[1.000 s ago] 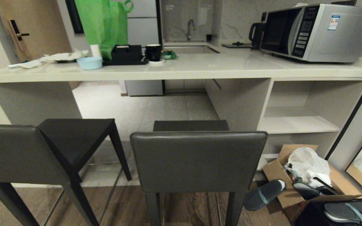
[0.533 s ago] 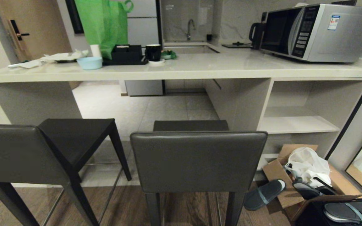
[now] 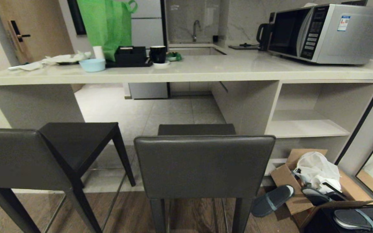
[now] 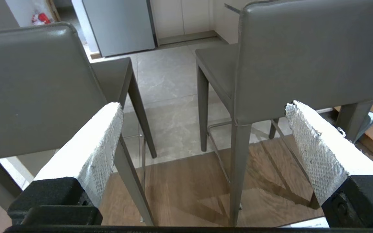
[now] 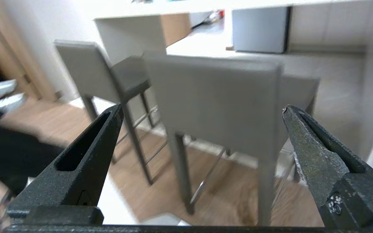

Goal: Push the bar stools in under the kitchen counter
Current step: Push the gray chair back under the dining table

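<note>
Nothing of the pushing looks done yet. The two tall bar stools with dark grey leather-like rectangular backrests, flat dark seats and slim tapered legs both stand out on the near side of the long kitchen counter (image 3: 186, 69) with its thick pale speckled stone top and white panel sides. The middle stool (image 3: 204, 166) stands square to the counter, just before the open bay between the side panels, its seat short of the slab's front edge as far as the head view shows. The left stool (image 3: 37, 158) stands beside it, turned at an angle to the counter, so that its seat corner points toward the bay; it too is out from under the top.

Neither arm shows in the head view. The left gripper (image 4: 202, 129), with white-wrapped fingers, has its jaws wide and empty, aimed at the gap between the two backrests and apart from both. The right gripper (image 5: 202, 129), black-fingered, also has its jaws wide and empty, facing the back of the middle stool from behind and not touching it.

So, judging from this, both pushes are left: the middle stool likely needs a straight shove forward under the counter, and the left one probably a turn to square it first. The brown cardboard box (image 3: 316, 191) with dark slippers lies at the counter's shelf end, near the middle stool's legs, and could get in the way
</note>
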`<state>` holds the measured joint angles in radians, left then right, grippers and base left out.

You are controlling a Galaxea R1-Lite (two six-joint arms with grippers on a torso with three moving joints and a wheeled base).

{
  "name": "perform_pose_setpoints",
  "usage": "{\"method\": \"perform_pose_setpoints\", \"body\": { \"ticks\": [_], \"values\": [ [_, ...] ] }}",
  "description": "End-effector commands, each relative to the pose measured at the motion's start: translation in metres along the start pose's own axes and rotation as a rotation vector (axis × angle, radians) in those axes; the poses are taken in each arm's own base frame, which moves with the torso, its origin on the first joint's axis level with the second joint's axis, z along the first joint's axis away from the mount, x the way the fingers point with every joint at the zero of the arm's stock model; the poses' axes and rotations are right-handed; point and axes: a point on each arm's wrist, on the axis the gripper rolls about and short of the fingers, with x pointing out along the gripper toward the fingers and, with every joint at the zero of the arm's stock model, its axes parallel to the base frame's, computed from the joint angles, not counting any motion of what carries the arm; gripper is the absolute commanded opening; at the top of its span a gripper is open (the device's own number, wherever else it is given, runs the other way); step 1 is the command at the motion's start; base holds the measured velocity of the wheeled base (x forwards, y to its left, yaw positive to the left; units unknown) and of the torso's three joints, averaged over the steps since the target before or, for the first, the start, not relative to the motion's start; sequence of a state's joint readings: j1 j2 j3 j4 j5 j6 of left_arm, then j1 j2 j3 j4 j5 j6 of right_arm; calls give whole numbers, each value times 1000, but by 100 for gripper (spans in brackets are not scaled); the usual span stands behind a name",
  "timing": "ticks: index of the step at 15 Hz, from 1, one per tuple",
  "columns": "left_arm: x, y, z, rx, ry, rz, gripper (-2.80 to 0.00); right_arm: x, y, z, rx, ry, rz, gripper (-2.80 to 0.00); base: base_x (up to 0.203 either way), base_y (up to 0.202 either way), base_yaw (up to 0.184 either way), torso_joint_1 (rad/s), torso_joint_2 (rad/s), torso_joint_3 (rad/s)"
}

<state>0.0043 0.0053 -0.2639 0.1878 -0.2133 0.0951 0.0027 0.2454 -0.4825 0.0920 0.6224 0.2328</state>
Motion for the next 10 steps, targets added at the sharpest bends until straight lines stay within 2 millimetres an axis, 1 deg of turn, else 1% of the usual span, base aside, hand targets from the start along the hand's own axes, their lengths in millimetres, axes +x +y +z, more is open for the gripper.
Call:
{"method": "perform_pose_setpoints", "body": {
  "ticks": [1,2,3,4,6,7,8,10],
  "values": [
    [2,0,-6,-2,15,2,0,-21,6,-33,-37,-50,-9,0,0,0,0,0,0,0],
    [2,0,-6,0,16,4,0,-22,1,-53,-41,-26,-65,0,0,0,0,0,0,0],
    [2,0,-8,0,22,3,0,-19,-7,-68,-70,6,-167,0,0,0,0,0,0,0],
    [4,0,-13,3,40,2,0,-17,-14,-81,-132,49,-277,0,0,0,0,0,0,0],
    [9,0,-28,50,92,-2,0,-11,-26,-105,-253,141,-356,0,0,0,0,0,0,0],
    [12,0,-33,61,97,0,0,-10,-29,-110,-280,136,-374,0,0,0,0,0,0,0],
    [14,0,-38,66,95,22,0,-9,-30,-110,-301,116,-390,0,0,0,0,0,0,0],
    [17,3,-43,80,91,152,0,-9,-31,-110,-306,117,-432,0,0,0,0,0,0,0]
  ]
}}
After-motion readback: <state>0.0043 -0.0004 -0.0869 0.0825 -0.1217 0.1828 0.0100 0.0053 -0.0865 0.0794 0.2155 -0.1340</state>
